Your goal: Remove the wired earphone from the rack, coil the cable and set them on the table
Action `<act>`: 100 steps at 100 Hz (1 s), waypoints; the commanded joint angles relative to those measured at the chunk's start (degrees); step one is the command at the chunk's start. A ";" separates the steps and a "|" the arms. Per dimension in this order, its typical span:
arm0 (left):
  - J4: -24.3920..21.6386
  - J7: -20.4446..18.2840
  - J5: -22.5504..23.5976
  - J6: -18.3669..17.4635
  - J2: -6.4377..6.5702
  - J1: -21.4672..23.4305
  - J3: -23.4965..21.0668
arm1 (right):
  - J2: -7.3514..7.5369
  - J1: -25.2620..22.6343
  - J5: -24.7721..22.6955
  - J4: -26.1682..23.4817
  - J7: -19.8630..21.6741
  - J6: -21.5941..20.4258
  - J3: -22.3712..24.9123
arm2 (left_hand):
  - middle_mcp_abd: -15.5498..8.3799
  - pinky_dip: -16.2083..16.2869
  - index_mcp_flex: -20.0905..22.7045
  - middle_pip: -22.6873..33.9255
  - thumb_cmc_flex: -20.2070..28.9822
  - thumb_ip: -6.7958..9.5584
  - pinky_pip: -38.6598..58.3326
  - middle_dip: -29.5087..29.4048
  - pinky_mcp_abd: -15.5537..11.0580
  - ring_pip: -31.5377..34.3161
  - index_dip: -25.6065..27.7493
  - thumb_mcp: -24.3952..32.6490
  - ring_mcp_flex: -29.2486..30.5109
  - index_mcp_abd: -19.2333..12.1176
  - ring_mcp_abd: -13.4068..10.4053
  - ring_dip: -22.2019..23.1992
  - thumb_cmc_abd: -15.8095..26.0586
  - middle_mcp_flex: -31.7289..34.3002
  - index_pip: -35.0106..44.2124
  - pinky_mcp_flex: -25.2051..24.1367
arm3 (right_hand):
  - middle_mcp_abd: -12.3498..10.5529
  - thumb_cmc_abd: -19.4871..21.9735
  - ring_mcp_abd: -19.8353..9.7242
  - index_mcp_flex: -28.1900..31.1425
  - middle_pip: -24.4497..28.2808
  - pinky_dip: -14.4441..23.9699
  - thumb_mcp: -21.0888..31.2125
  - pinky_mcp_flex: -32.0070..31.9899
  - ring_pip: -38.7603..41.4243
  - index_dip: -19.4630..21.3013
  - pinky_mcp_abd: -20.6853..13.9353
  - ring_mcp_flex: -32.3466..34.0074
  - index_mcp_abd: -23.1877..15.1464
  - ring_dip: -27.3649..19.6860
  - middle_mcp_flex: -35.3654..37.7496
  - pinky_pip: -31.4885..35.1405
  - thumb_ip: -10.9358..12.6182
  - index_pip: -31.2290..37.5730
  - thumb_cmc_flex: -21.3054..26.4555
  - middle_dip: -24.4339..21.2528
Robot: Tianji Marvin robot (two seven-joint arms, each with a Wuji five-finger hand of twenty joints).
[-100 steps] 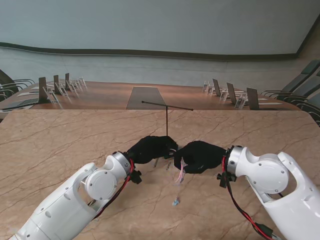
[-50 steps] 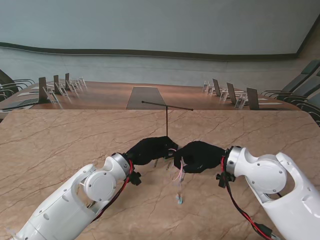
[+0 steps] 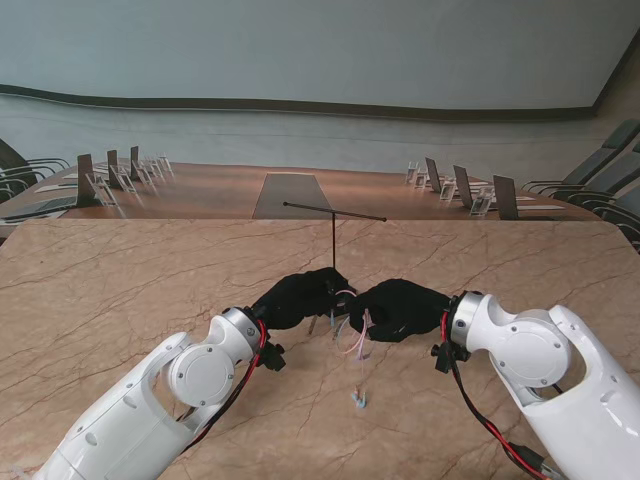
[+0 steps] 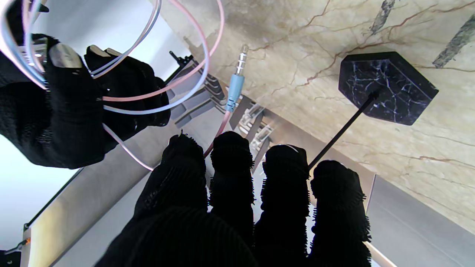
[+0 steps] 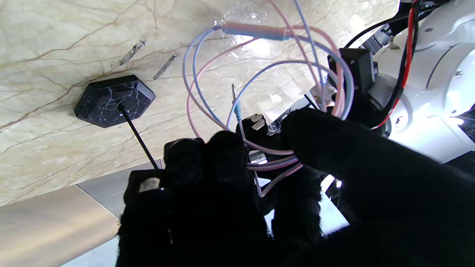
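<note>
— Now, item one: what could go wrong from here?
— Earphone cable, pink and pale blue, off the rack and strung between both hands just nearer to me than the rack's black base. Risk, as I judge it: loose loops slip off the right hand if the fingers ease, and the coil springs apart. Second risk: the dangling plug swings and snags the rack's thin stem
— Item two: the hands?
— Right hand closed on several loops, turns gathered around its fingers. Left hand curled, pinching a strand near the plug end between two fingertips
— Position of the plug?
— Just below the left hand's fingers, nearer to me than the rack, well above the table
</note>
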 commanded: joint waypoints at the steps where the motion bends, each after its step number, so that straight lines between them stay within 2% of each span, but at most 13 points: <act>1: -0.84 0.18 -0.14 0.22 -0.35 0.47 -0.09 | -0.43 -0.18 -0.29 0.15 -0.41 0.38 -0.31 | -1.27 5.68 0.74 -0.44 3.96 -1.54 7.54 -0.95 -0.53 2.12 1.22 0.97 1.30 -0.17 1.22 0.38 0.51 0.99 5.68 3.88 | 8.09 2.64 8.29 6.09 0.35 -2.37 7.38 1.70 4.45 -0.06 -4.14 4.91 -4.35 -2.38 2.95 -0.18 4.36 12.06 4.51 0.08; 4: -0.97 0.24 -0.11 0.30 -0.36 0.55 -0.14 | -0.45 -0.10 -0.39 0.22 -0.48 0.54 -0.38 | -1.36 7.42 0.72 -0.42 3.96 -1.53 9.42 -1.00 -1.80 2.60 1.23 0.95 1.47 -0.26 1.54 0.62 0.51 1.03 5.80 5.47 | 8.02 2.07 8.37 6.42 0.08 -2.70 7.80 2.48 4.54 -0.20 -3.87 5.44 -4.16 -2.74 3.42 -0.10 4.40 12.13 4.62 -0.08; 11: -1.16 0.48 -0.14 0.40 -0.41 0.71 -0.20 | -0.55 0.13 -0.59 0.52 -0.83 0.93 -0.64 | -1.36 8.88 0.78 -0.31 3.96 -1.51 11.32 -1.07 -2.33 3.90 1.18 1.11 2.12 -0.16 1.95 1.19 0.45 1.22 5.90 7.19 | 8.13 0.95 8.76 7.23 -0.59 -4.02 9.01 4.05 5.23 -0.64 -2.78 6.65 -3.62 -4.07 4.73 0.41 3.97 12.35 4.85 0.22; 34: -1.88 0.16 -0.77 1.14 -0.37 1.25 -0.65 | -0.54 0.41 -1.24 0.84 -0.24 3.07 -0.86 | -1.62 9.63 1.04 0.42 3.96 -1.51 12.93 -1.14 -2.52 5.69 1.37 1.26 3.69 -0.08 1.44 1.64 0.30 1.96 6.34 9.34 | 8.83 -1.08 9.57 8.83 -0.49 -4.78 11.36 6.23 6.39 -0.95 -1.36 8.70 -2.52 -4.89 6.77 1.37 5.30 12.59 4.63 0.46; 61: -1.44 -0.84 0.49 0.14 0.09 0.75 -1.38 | -0.08 -0.46 -1.14 -0.74 1.91 3.59 0.07 | -1.29 10.69 0.62 2.67 3.96 -0.90 12.05 0.35 -4.29 6.92 2.37 -0.16 1.18 -2.23 0.16 2.37 1.19 0.25 6.27 6.49 | 8.80 -1.20 9.69 8.99 0.11 -4.87 12.03 5.86 6.73 -0.94 -1.24 8.77 -2.41 -5.39 6.74 1.50 6.34 12.65 3.86 0.65; 100: -1.62 -1.14 -0.92 0.24 -0.10 0.29 -0.50 | 0.35 -0.15 -1.44 -0.81 3.78 3.63 -0.48 | -1.30 11.10 0.95 2.09 3.96 -0.98 11.14 -0.07 -3.62 6.42 2.73 0.24 1.50 -1.58 0.61 1.95 0.88 0.73 5.62 6.72 | 8.48 0.30 8.79 8.07 1.32 -4.21 10.94 4.32 6.37 -0.15 -2.70 7.61 -3.24 -5.10 5.47 1.17 7.75 12.56 3.04 0.02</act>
